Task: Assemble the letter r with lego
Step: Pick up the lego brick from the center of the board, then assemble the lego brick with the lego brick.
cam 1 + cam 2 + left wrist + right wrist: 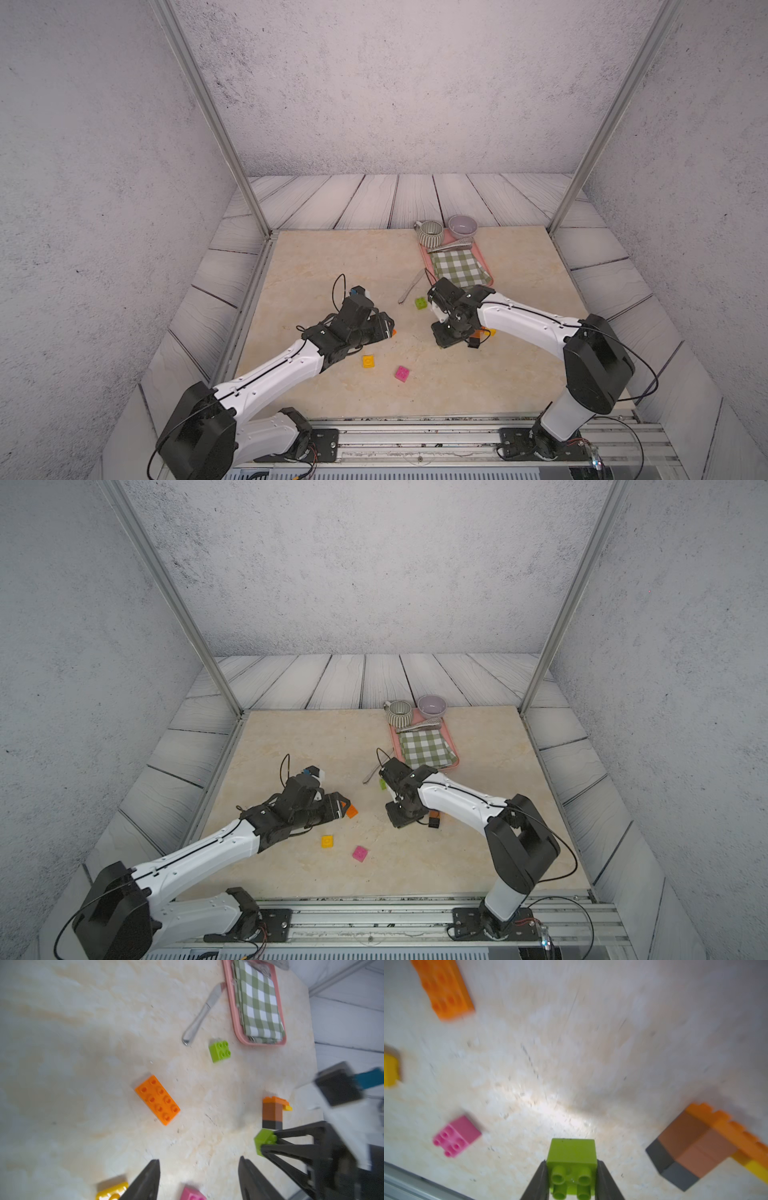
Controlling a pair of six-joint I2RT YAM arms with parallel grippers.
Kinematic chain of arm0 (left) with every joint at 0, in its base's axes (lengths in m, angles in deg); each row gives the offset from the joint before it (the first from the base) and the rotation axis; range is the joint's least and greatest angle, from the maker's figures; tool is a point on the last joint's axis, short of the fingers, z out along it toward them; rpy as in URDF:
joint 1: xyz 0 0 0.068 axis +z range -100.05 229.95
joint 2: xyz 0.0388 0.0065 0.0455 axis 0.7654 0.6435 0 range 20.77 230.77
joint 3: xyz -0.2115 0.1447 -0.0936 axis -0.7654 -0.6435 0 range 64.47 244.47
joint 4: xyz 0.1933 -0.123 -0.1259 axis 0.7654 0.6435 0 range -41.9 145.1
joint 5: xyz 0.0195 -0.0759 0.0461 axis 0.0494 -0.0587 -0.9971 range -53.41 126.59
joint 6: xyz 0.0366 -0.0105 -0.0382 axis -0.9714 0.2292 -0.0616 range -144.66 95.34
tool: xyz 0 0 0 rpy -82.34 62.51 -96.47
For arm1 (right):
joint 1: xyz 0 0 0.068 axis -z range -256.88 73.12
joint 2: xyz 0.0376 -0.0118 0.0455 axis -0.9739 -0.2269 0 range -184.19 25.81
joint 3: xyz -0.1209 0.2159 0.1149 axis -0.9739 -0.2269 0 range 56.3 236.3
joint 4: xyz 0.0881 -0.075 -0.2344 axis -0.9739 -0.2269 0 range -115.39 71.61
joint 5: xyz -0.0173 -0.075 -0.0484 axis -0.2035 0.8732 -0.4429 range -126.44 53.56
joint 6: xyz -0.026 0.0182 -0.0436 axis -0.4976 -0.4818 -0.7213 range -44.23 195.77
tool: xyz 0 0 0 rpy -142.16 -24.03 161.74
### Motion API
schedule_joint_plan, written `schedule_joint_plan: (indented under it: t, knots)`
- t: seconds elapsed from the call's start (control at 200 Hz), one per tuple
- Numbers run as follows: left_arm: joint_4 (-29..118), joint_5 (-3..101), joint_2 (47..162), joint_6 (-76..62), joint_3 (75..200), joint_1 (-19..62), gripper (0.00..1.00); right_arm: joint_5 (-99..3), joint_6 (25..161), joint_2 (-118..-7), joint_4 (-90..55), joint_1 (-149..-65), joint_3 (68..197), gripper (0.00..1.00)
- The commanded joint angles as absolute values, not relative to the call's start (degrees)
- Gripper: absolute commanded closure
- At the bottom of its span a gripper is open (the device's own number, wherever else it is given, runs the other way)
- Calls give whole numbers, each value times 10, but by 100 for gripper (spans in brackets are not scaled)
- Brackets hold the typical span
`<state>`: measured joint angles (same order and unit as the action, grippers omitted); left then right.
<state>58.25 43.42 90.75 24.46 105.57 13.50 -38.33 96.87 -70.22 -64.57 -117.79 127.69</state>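
Lime brick (pixel 571 1151): likely light, rigid, slick-sided; clamped by opp. side walls in right gripper (pixel 572 1164), near part-built stack (pixel 691 1147); hold square or it may twist; left gripper (pixel 199 1178): jaws apart, empty, nr loose orange brick (pixel 158 1100).

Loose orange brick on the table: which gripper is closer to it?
Left. The left gripper has the orange brick just ahead of its open fingers; the right gripper is farther off, beside the brick stack, holding a green brick.
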Motion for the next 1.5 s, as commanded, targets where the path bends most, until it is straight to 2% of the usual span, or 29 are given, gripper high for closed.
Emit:
schedule_joint_plan:
  t: [0.0, 0.205, 0.44, 0.936, 1.496]
  knots:
    - [585, 490, 966, 204, 1125, 165, 37, -359, 1002, -768, -682, -1155, 1366, 97]
    - [604, 561, 1094, 182, 1229, 209, 40, -316, 997, -940, -810, -1152, 1601, 100]
    - [572, 593, 1149, 195, 1237, 230, 40, -320, 998, -1029, -838, -1152, 1718, 100]
    - [546, 618, 1160, 197, 1209, 246, 39, -314, 980, -1102, -862, -1151, 1801, 100]
    - [548, 621, 1152, 196, 1206, 247, 39, -323, 965, -1109, -832, -1140, 1763, 100]
